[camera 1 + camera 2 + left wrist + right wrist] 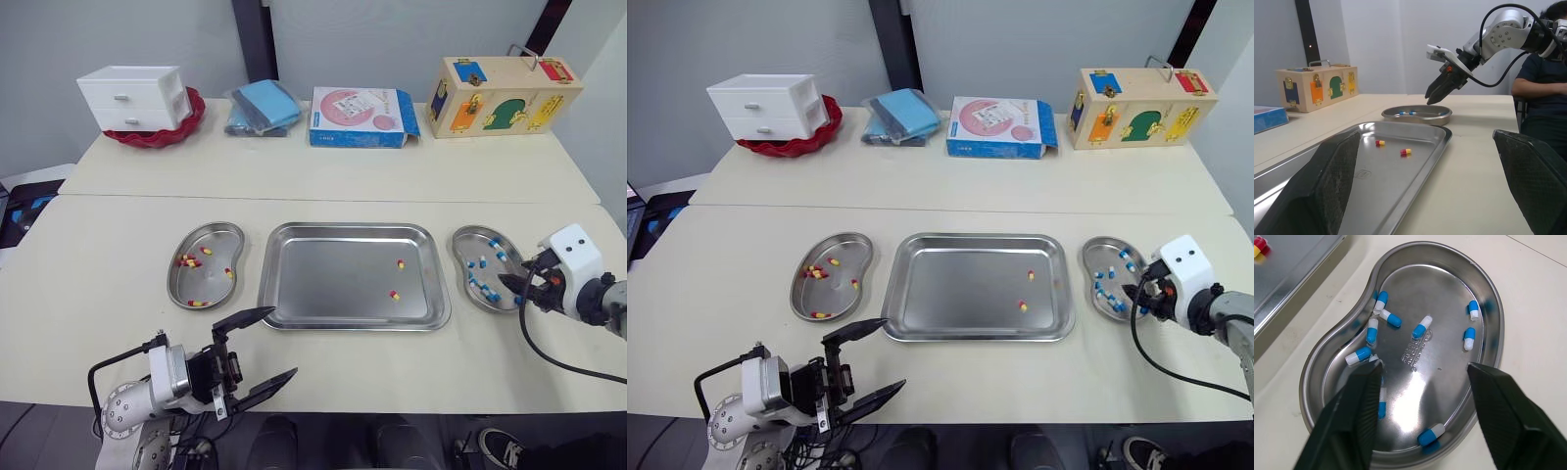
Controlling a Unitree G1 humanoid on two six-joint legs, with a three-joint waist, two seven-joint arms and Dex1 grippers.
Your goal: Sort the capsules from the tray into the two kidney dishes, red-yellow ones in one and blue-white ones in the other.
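Note:
A steel tray lies mid-table and holds two red-yellow capsules. The left kidney dish contains several red-yellow capsules. Several blue-white capsules lie in the right kidney dish. My right gripper hangs open just above that dish's near end, with nothing between its fingers. My left gripper is open and empty, low at the table's front edge, in front of the tray's near-left corner.
On the back table stand a white drawer unit in a red bowl, a blue packet, a blue-pink box and a wooden lock box. A seated person is beyond the table's right end.

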